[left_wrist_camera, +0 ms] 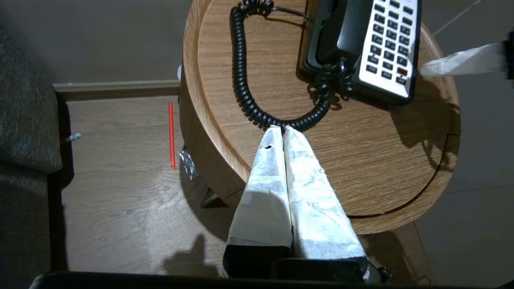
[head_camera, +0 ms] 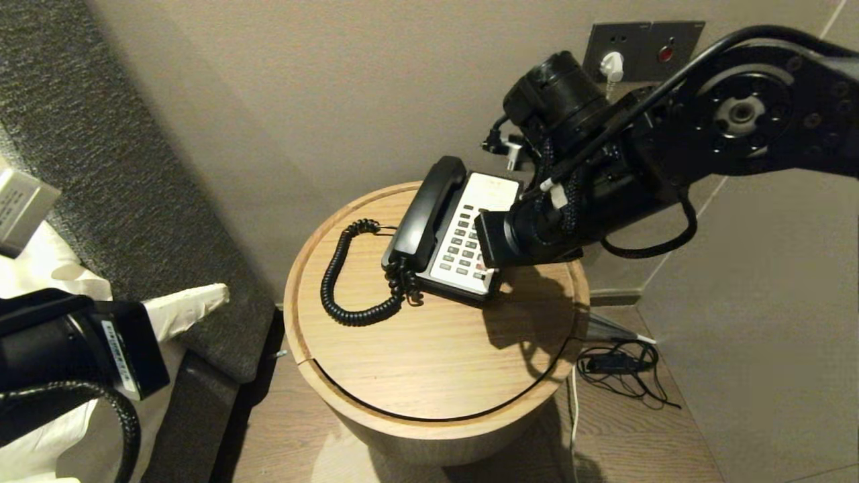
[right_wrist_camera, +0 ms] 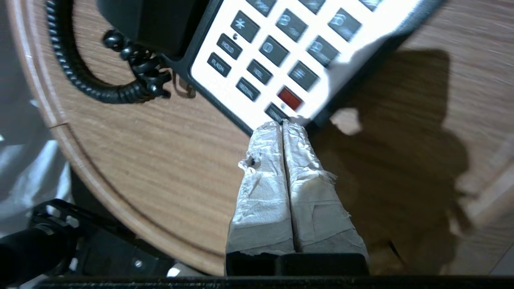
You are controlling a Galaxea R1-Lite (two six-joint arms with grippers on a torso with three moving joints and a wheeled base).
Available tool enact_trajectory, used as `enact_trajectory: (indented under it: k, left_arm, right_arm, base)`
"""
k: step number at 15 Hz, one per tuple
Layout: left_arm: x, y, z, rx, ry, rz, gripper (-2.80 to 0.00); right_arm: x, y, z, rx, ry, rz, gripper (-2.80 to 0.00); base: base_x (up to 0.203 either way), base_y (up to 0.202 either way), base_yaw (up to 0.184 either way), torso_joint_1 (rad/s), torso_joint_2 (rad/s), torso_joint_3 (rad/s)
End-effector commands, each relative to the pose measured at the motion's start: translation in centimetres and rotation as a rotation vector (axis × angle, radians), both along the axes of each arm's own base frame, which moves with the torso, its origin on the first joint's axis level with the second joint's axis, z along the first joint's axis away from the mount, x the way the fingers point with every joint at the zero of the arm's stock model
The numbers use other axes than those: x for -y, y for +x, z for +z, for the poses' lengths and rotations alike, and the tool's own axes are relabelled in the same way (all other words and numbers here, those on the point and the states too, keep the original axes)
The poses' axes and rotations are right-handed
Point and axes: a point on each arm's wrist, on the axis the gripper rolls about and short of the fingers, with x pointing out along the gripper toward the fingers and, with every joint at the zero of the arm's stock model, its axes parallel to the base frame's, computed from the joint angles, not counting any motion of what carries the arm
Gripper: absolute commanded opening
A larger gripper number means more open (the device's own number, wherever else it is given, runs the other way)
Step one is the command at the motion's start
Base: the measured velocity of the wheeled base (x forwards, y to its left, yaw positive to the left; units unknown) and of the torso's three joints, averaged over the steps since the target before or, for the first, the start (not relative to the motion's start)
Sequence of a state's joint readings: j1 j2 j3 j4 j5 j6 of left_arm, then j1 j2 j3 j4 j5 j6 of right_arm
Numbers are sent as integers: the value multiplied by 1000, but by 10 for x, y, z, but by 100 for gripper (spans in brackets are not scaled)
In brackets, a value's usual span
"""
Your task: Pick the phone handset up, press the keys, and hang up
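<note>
The right gripper (right_wrist_camera: 283, 123), its taped fingers pressed together, is hovering at the near corner of the phone base (head_camera: 470, 235), just by the bottom row of keys (right_wrist_camera: 281, 52). The handset (head_camera: 426, 211) is lying on its cradle, so keys risk being pressed first. A glancing push could skid the phone across the round table (head_camera: 429, 349). The left gripper (left_wrist_camera: 283, 129), also closed, is idling off the table's side.

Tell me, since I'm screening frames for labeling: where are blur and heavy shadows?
Right wrist view: keypad smeared by motion blur, dark gripper shadow on the table. Head view: arm shadow beside the phone. Left wrist view: sharp, except the blurred right gripper.
</note>
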State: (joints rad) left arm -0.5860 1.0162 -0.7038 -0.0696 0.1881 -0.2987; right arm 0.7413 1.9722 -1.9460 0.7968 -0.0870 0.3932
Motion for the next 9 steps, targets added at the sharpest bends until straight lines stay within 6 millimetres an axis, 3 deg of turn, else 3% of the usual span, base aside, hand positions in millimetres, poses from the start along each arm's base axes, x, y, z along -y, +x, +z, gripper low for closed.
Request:
enact_trajectory:
  k: [1, 5, 9]
  left_arm:
    - [-1, -1, 0, 3, -2, 4, -280]
    - [-14, 0, -2, 15, 9, 124, -280]
    - [-43, -22, -6, 79, 12, 310, -280]
  right_arm:
    - [17, -17, 26, 37, 43, -23, -280]
    - [60, -58, 71, 127, 86, -124, -280]
    - [140, -113, 106, 186, 195, -290, -280]
  base:
    - [0, 0, 0, 0, 0, 0]
    - [0, 0, 0, 0, 0, 0]
    - [0, 0, 0, 0, 0, 0]
